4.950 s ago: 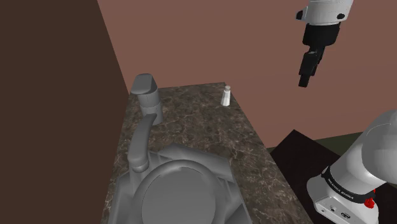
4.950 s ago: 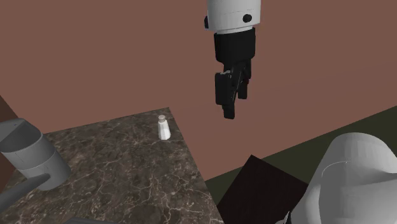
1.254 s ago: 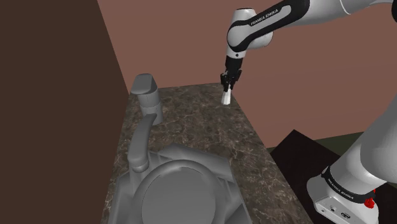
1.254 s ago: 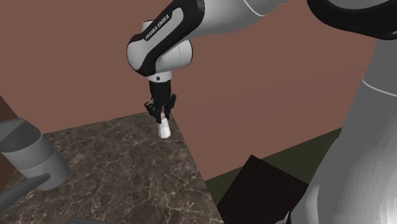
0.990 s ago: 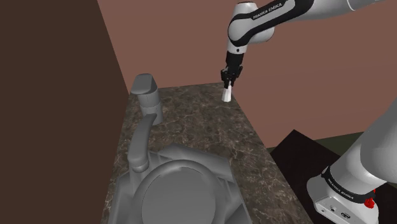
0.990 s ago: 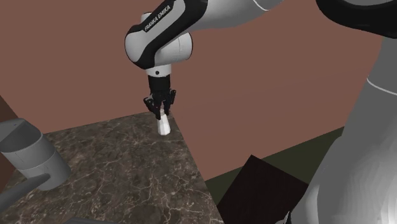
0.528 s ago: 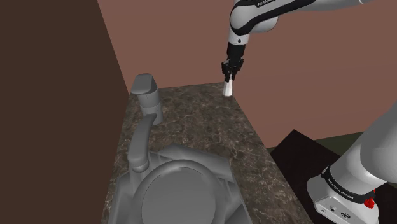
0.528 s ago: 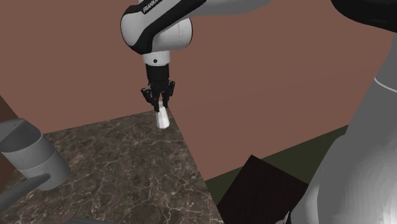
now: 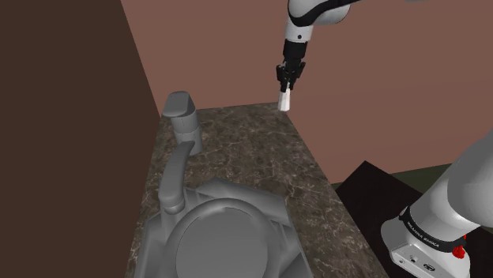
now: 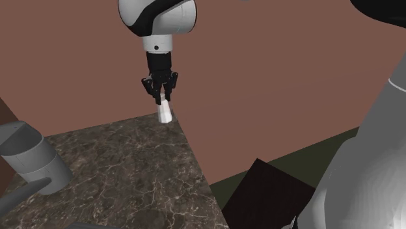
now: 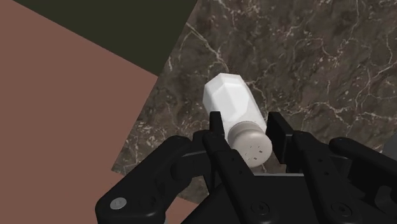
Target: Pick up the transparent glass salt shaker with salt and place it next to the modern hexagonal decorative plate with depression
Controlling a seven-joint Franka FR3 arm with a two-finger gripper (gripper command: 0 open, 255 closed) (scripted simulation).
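Observation:
A small white salt shaker [image 9: 284, 101] with a grey perforated cap hangs a little tilted above the far corner of the dark marble counter [image 9: 253, 158]. My black gripper [image 9: 286, 88] is shut on its upper part, pointing down from above. In the second exterior view the salt shaker [image 10: 165, 114] dangles below the gripper [image 10: 161, 99], off the stone. The wrist view has the shaker [image 11: 230, 100] clasped near its cap by the gripper [image 11: 247, 125]. The grey hexagonal plate [image 9: 276, 210] with a round depression lies at the counter's near end.
A grey cylindrical object [image 9: 182, 117] with a long bent grey piece [image 9: 172, 180] stands between the plate and the far edge, and shows as the grey cylinder [image 10: 29, 156] in the second exterior view. A dark brown panel borders the shoulder view's left. The counter drops off toward the stand [image 9: 430, 237].
Over the last second the gripper has risen straight up with the shaker, which has left the counter and now hangs above the far corner.

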